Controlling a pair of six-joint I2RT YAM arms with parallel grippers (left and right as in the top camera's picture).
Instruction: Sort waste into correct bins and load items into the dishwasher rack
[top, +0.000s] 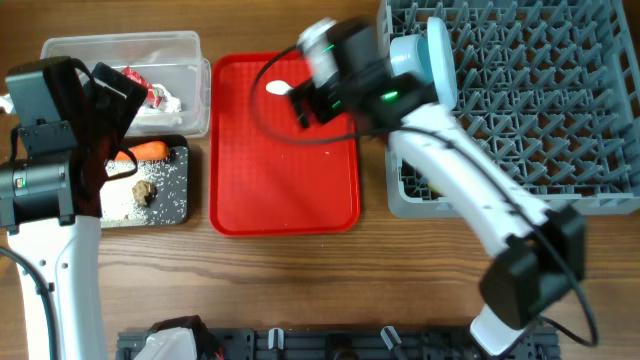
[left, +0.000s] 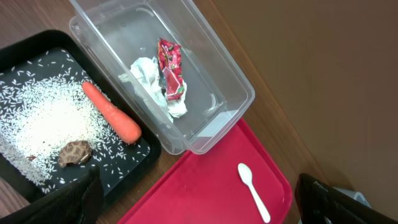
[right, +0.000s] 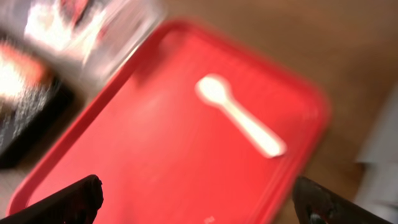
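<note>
A white spoon (top: 278, 88) (left: 254, 191) (right: 239, 115) lies on the flat red tray (top: 285, 190) (left: 199, 186) (right: 155, 155). My right gripper (top: 303, 103) (right: 196, 205) hovers open above the tray, just right of the spoon, holding nothing. In the clear tub (top: 190, 55) (left: 217, 68) lie a red-and-white wrapper (left: 171, 68) and crumpled tissue (left: 152, 81). The black tray (top: 175, 205) (left: 18, 56) holds an orange carrot (top: 150, 150) (left: 112, 112), rice (left: 43, 118) and a brown lump (top: 145, 190) (left: 74, 152). Open and empty, my left gripper (top: 118, 120) (left: 199, 208) hangs over the bins. A pale blue plate (top: 430, 55) stands in the grey rack (top: 540, 100).
The right arm (top: 470, 200) crosses the rack's front left corner. A black fixture (top: 300, 345) runs along the table's front edge. Bare wooden table (top: 300, 280) shows between the trays and that fixture.
</note>
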